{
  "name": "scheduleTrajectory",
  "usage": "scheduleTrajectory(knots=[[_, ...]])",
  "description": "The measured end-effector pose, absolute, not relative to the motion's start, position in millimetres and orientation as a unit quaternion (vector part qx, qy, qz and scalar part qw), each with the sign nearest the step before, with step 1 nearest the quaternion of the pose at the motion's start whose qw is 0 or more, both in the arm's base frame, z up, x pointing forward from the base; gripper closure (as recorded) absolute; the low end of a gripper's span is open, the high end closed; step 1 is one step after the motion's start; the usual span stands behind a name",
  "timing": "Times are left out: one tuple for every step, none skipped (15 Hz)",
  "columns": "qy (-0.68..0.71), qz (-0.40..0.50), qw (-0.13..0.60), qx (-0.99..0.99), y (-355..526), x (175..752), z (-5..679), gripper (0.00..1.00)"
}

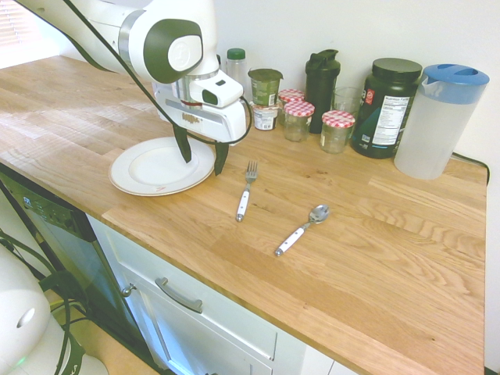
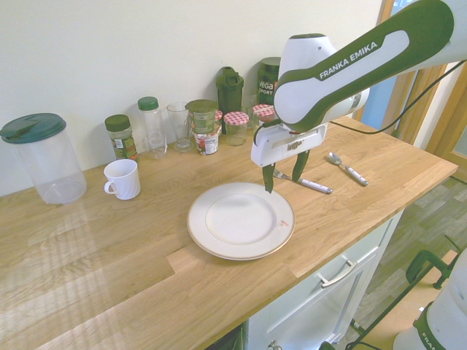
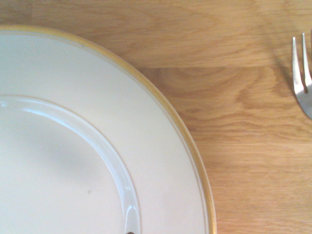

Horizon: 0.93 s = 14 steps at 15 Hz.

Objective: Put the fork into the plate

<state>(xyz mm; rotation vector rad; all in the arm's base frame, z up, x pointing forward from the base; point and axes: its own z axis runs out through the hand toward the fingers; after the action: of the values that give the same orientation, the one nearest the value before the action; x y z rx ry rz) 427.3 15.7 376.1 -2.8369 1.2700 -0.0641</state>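
Note:
The fork lies flat on the wooden counter, tines toward the wall, white handle toward the front edge. It is just right of the plate, a round white plate with a thin gold edge. My gripper hangs open and empty over the plate's right rim, a short way left of the fork. From the other side, the gripper stands above the plate's far right edge, with the fork behind it. The wrist view shows the plate rim and the fork's tines.
A white-handled spoon lies right of the fork. Jars, bottles, a dark tub and a clear pitcher line the wall. A white mug stands left of the plate in the second exterior view. The counter's front edge drops off to drawers.

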Motion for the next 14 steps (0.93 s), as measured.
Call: scheduleTrajectory(knots=[[0.409, -0.020, 0.016, -0.912, 15.7, 427.4, 375.6, 0.00], [0.409, -0.020, 0.016, -0.912, 15.3, 427.4, 375.4, 0.00], [0.410, -0.018, 0.016, -0.912, 13.8, 427.2, 375.3, 0.00], [0.408, -0.016, 0.016, -0.913, 11.1, 426.6, 374.8, 0.00], [0.404, -0.013, 0.015, -0.914, 6.1, 425.0, 373.6, 0.00], [0.401, -0.011, 0.012, -0.916, -0.4, 421.9, 371.6, 0.00], [0.398, -0.010, 0.004, -0.917, -6.9, 418.0, 368.9, 0.00], [0.395, -0.012, -0.007, -0.918, -13.4, 414.0, 366.9, 0.00], [0.393, -0.013, -0.018, -0.919, -18.6, 409.7, 364.5, 0.00], [0.388, -0.016, -0.029, -0.921, -23.6, 405.9, 363.2, 0.00], [0.385, -0.019, -0.040, -0.922, -29.3, 401.8, 362.5, 0.00], [0.381, -0.020, -0.045, -0.923, -34.1, 399.8, 362.9, 0.00], [0.376, -0.020, -0.044, -0.925, -39.2, 398.9, 364.4, 0.00], [0.372, -0.020, -0.041, -0.927, -46.2, 398.1, 365.7, 0.00]])
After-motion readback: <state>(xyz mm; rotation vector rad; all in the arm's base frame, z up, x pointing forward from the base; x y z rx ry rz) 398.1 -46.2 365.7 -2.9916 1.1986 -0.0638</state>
